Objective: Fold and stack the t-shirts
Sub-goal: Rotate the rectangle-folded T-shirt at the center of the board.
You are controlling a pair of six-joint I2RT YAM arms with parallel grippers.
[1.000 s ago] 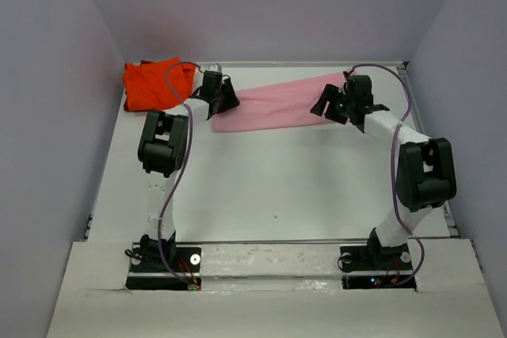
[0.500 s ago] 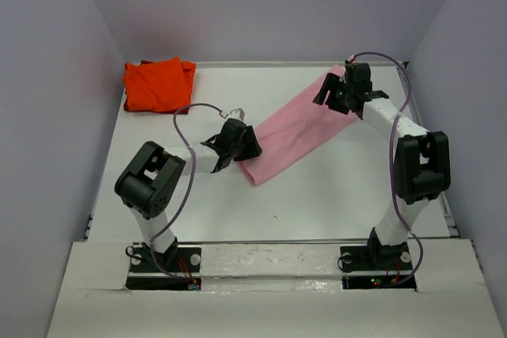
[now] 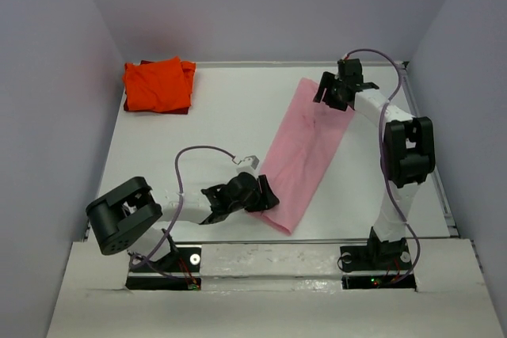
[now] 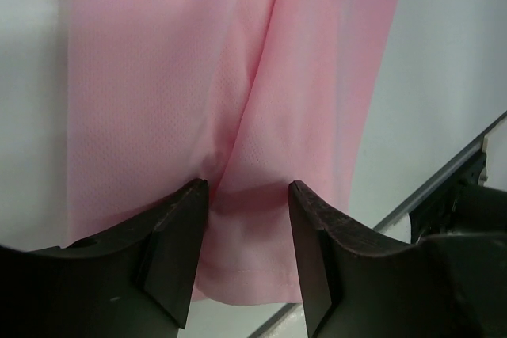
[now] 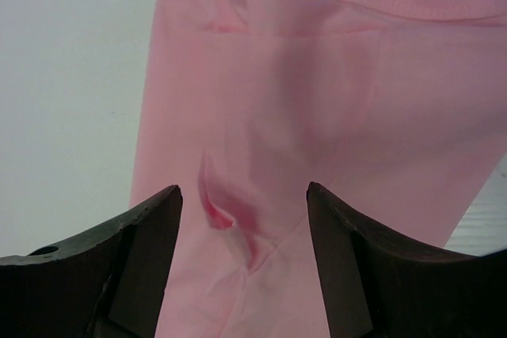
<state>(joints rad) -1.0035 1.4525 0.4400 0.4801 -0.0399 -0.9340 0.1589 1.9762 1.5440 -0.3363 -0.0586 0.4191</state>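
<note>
The light pink t-shirt [image 3: 305,148] lies as a long folded strip running from the back right to the near middle of the table. My left gripper [image 3: 265,198] is low over its near end. In the left wrist view the jaws [image 4: 242,195] stand apart over the pink cloth [image 4: 158,77], with the hem between them. My right gripper [image 3: 326,93] is over the far end. Its jaws [image 5: 244,203] stand wide apart over a small wrinkle in the shirt [image 5: 317,77]. The orange-red t-shirt [image 3: 157,85] lies folded in the back left corner.
The white table [image 3: 198,132] is boxed in by grey walls on three sides. A metal rail [image 3: 261,241] runs along its near edge, just beside the shirt's near end, and shows in the left wrist view [image 4: 444,187].
My left gripper has swept from the back left to the near middle, dragging the pink shirt's end with it. The strip has swung from lying crosswise to lengthwise. My right gripper moved slightly back.
</note>
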